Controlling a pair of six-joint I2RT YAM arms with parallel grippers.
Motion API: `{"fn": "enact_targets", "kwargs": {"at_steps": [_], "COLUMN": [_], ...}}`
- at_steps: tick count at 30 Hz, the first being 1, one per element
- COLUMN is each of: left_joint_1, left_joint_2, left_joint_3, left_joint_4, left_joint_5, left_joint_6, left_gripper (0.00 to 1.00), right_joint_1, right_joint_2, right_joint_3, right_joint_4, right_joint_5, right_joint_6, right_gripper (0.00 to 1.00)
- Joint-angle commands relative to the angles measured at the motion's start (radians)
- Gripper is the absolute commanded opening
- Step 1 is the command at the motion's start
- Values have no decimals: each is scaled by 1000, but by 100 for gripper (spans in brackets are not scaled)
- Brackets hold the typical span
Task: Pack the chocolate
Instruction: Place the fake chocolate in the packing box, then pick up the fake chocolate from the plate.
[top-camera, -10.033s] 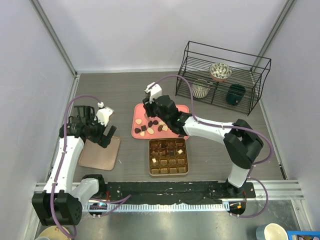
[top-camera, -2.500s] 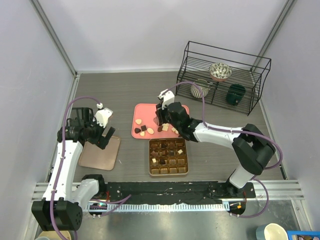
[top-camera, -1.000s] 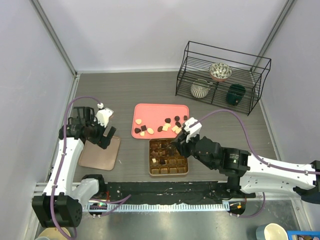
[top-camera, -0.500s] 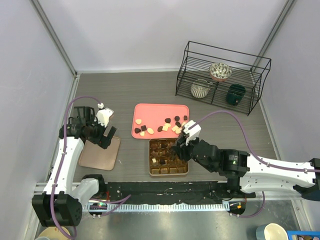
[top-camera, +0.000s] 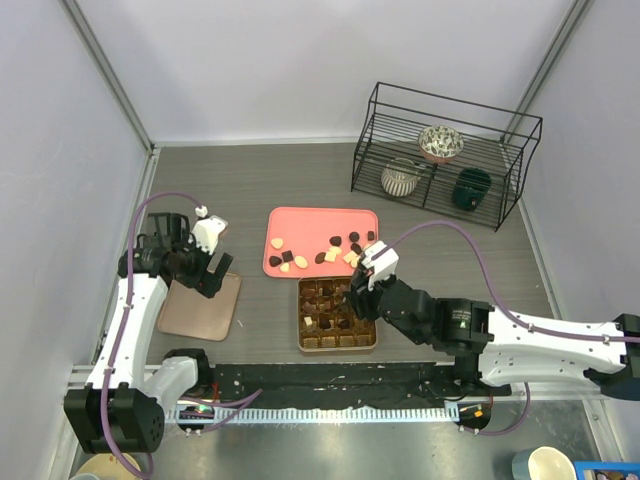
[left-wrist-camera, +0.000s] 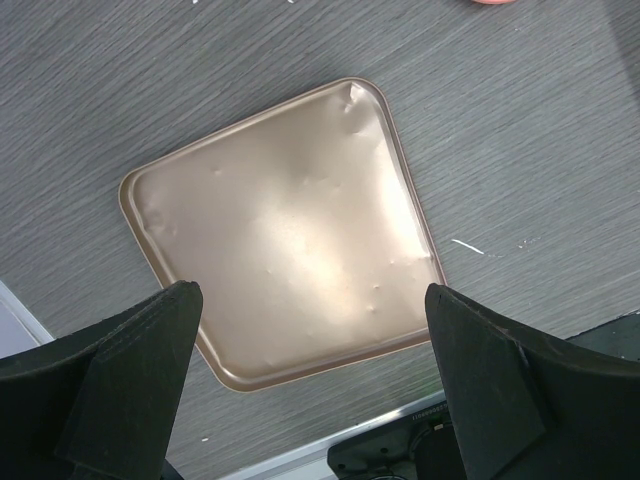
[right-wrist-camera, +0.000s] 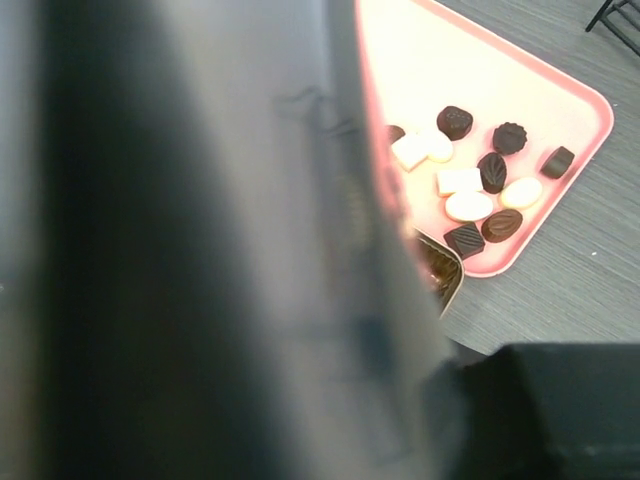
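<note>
Loose chocolates (top-camera: 340, 246) in dark brown and cream lie on the pink tray (top-camera: 310, 222); they also show in the right wrist view (right-wrist-camera: 470, 195). The gold-brown gridded box (top-camera: 337, 341) in front of the tray holds several pieces. My right gripper (top-camera: 352, 298) hangs high over the box's right-hand cells. A blurred finger (right-wrist-camera: 200, 250) fills most of its wrist view, so its jaws are unreadable. Only a corner of the box (right-wrist-camera: 445, 275) shows there. My left gripper (left-wrist-camera: 310, 292) stands wide open and empty above the gold lid (left-wrist-camera: 280, 230).
The gold lid (top-camera: 200, 305) lies flat at the left, under the left arm. A black wire rack (top-camera: 440, 150) at the back right holds a patterned bowl (top-camera: 440, 141), a striped cup (top-camera: 402, 178) and a dark green cup (top-camera: 471, 188). Walls close in left and right.
The right gripper has moved right and nearer, from above the pink tray to over the box's right cells. The left arm has not moved.
</note>
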Motion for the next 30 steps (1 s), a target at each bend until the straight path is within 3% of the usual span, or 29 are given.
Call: {"fn": "enact_targets", "kwargs": {"at_steps": [1,4,16,24,30], "left_joint_1": [6,6,6,6,6], "left_joint_2": [-24,-16,-7,-7,-11], "left_joint_3": [19,22,38,47,44], "left_joint_4": [10,14,11,8,7], "left_joint_5": [15,18,20,14,9], "left_joint_6": [2,-1,-4,4,7], "left_gripper": [100,100,100,100,100], "right_joint_1": [5,-13,-453,-558,-578], "right_joint_2": [7,64,415,664,715], "right_joint_3": [62,102,292,353,344], "right_joint_4": [82,132,456,594,659], "right_joint_5": [70,85,-282,-330,-318], "right_joint_6": [-61,-138,-278,-295,-299], "right_gripper": [42,42,39,40,45]}}
